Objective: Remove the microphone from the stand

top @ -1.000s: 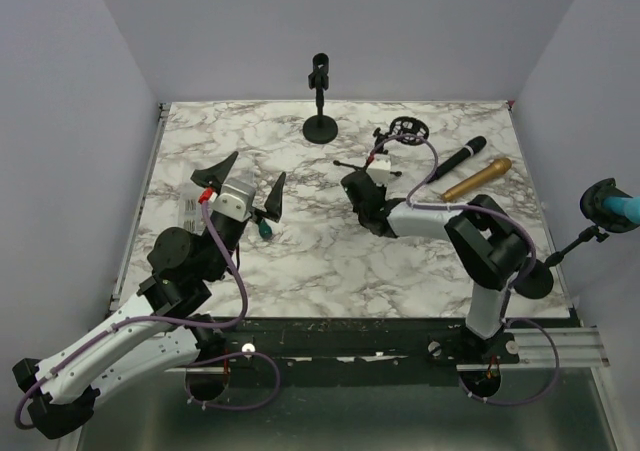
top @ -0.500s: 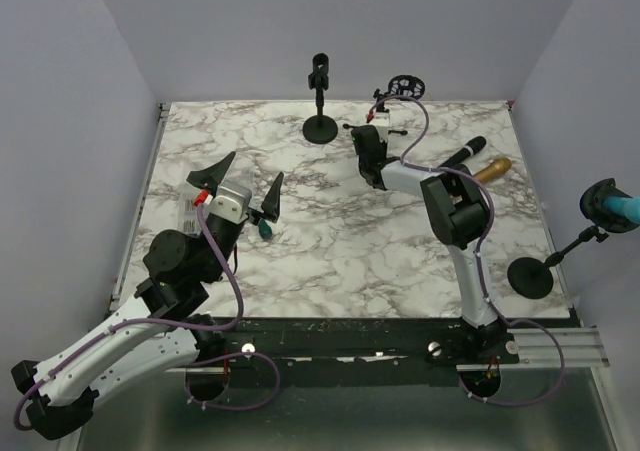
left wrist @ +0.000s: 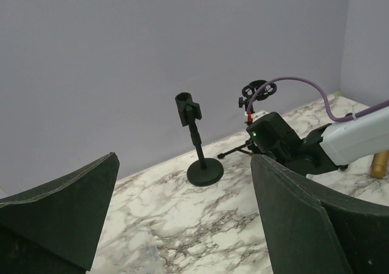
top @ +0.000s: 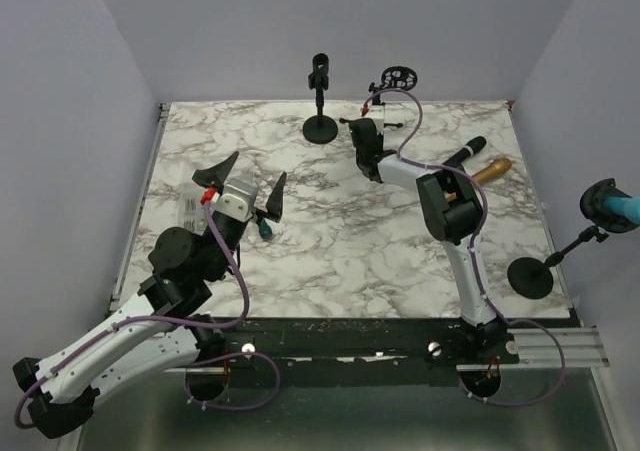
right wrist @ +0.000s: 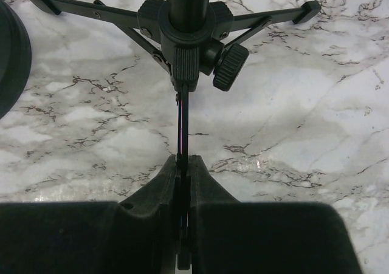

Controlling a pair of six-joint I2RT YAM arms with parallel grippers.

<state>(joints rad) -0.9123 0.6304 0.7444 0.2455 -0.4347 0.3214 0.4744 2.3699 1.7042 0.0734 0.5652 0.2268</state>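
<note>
The right fingers (right wrist: 165,180) are clamped on a thin leg of the tripod (right wrist: 189,25), the left fingers (left wrist: 58,216) are held wide, and the black microphone (top: 460,159) is laid flat on the desk (top: 300,246) nearby.

No text readable, no labels, brands or numbers legible

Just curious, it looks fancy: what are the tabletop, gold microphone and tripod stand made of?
The tabletop: white with grey veins, slight sheen; marble or printed laminate, can't tell. The gold microphone: smooth metallic sheen, perhaps painted metal. The tripod stand: matte black, likely metal legs, ridged plastic-looking knob.
</note>
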